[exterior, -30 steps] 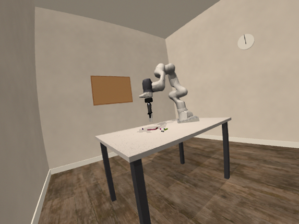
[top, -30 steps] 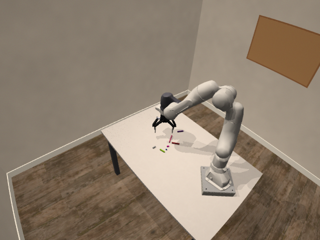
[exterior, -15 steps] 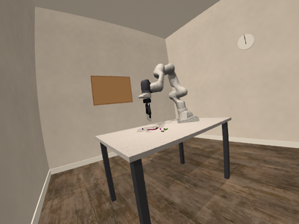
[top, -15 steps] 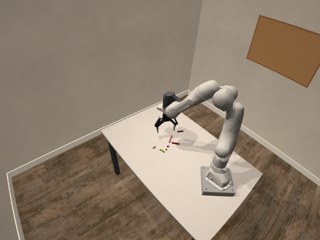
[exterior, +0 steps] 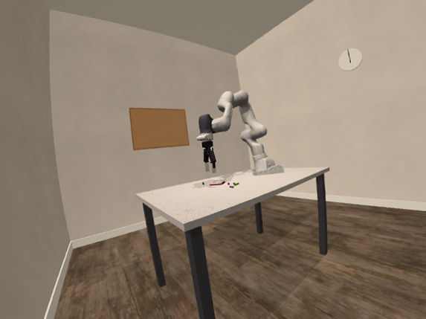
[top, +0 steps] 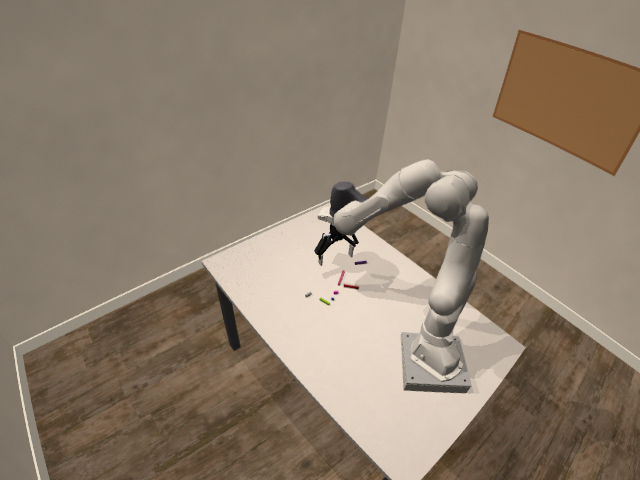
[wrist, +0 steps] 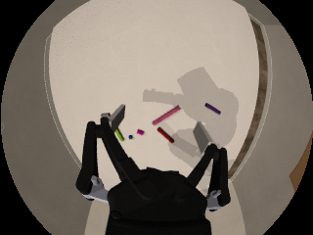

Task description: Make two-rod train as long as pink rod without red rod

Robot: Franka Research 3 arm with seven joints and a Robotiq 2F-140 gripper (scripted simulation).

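Note:
My gripper [top: 336, 256] [exterior: 210, 170] [wrist: 160, 118] is open and empty, high above the table. The pink rod [top: 341, 277] [exterior: 216, 184] [wrist: 166, 115] lies flat, one end near the red rod [top: 351, 286] [wrist: 165, 135]. The purple rod [top: 360, 262] [exterior: 202, 183] [wrist: 212, 109] lies apart from the others. The grey rod [top: 308, 294] [exterior: 231, 187] lies near the lime rod [top: 324, 301] [exterior: 236, 183] [wrist: 119, 134]; in the wrist view it is hidden. The magenta rod [top: 336, 292] [exterior: 228, 183] [wrist: 140, 132] and the blue rod [top: 332, 298] [wrist: 130, 137] lie between lime and red, apart.
The white table [top: 330, 356] [exterior: 194, 209] bears the arm's grey base plate [top: 436, 385] at one end. The arm's shadow falls across the pink, red and purple rods' area. A brown board [top: 568, 98] [exterior: 159, 128] hangs on the wall, away from the rods.

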